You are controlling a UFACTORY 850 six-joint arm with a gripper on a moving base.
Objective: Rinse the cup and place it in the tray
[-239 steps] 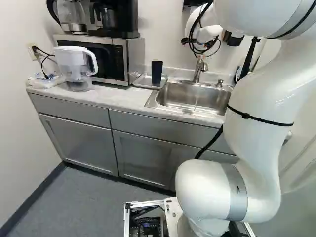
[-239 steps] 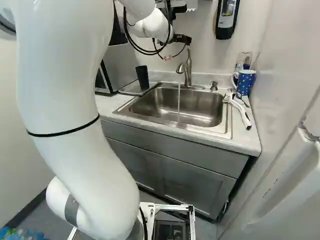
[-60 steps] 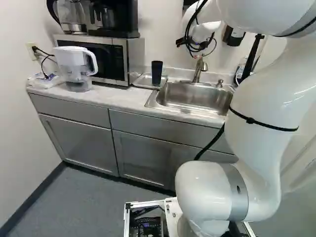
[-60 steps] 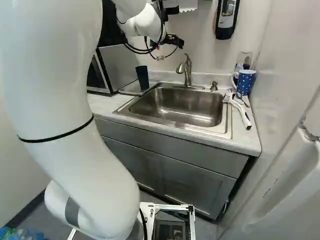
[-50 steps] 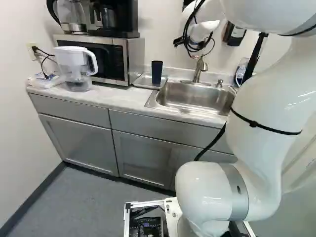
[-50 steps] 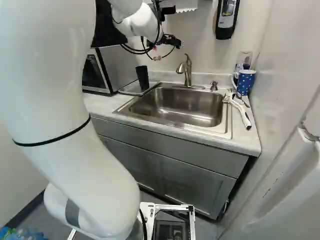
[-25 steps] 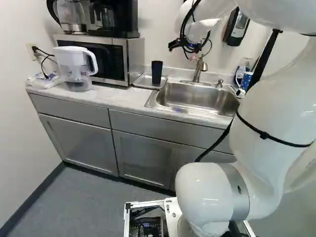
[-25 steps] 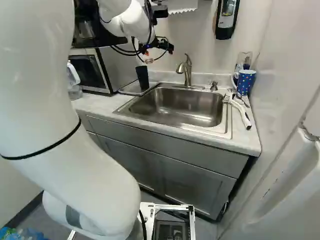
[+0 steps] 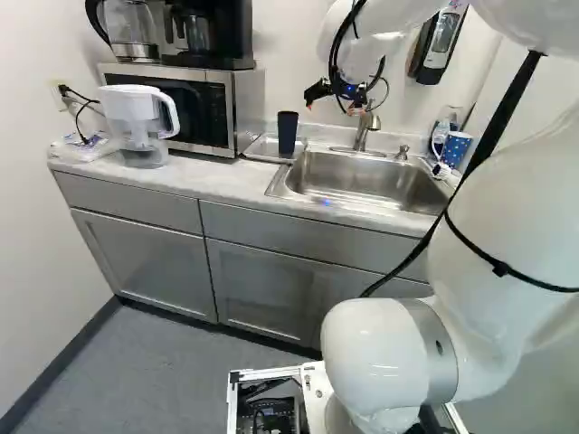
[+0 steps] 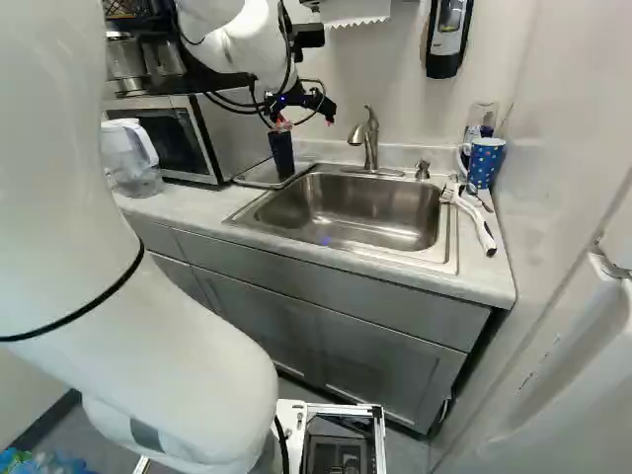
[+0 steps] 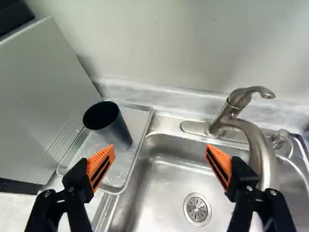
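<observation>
The empty gripper (image 11: 160, 148) hangs wide open above the sink (image 11: 166, 186), while the dark cup (image 11: 114, 129) stands upright in the tray (image 11: 137, 118), ahead and off toward the microwave (image 9: 172, 113), so reaching it would likely need a sideways shift.

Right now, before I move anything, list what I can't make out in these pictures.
- Floor of the dark cup: lost in shadow in the wrist view; its wall hides it in both base views.
- Spout outlet of the faucet: hidden in the wrist view behind the spout and part of the end effector.
- Upper stretch of the arm: cut off by the top edge in both base views.
- Water drops on the cup's outside: too small to tell anywhere.
</observation>
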